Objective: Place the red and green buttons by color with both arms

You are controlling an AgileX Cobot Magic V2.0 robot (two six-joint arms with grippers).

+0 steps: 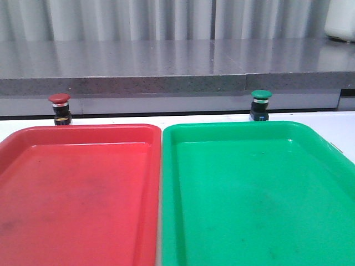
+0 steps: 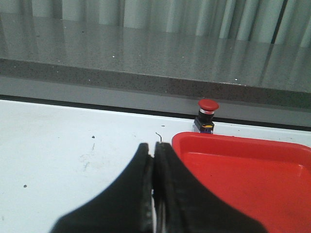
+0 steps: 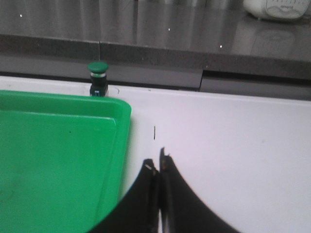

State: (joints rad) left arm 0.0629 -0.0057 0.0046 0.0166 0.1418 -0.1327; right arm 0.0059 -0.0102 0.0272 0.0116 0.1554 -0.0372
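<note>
Red-capped mushroom push button [image 2: 208,115] stands at our pinched-together, empty left gripper's [image 2: 154,150] one o'clock; green-capped push button [image 3: 98,77] at our equally pinched, empty right gripper's [image 3: 157,167] eleven.

Two push buttons in all: one red-capped button [image 1: 59,108] and one green-capped button [image 1: 260,105], both standing upright on the white tabletop [image 1: 344,127] beyond the trays. Two large plastic trays, one red tray [image 1: 83,191] and one green tray [image 1: 255,194], side by side. Two black grippers, one per wrist view: left gripper [image 2: 153,145] and right gripper [image 3: 156,162]. One pale object [image 1: 340,22] at the far right on the grey ledge [image 1: 166,61], possibly a container, too cropped to tell.
</note>
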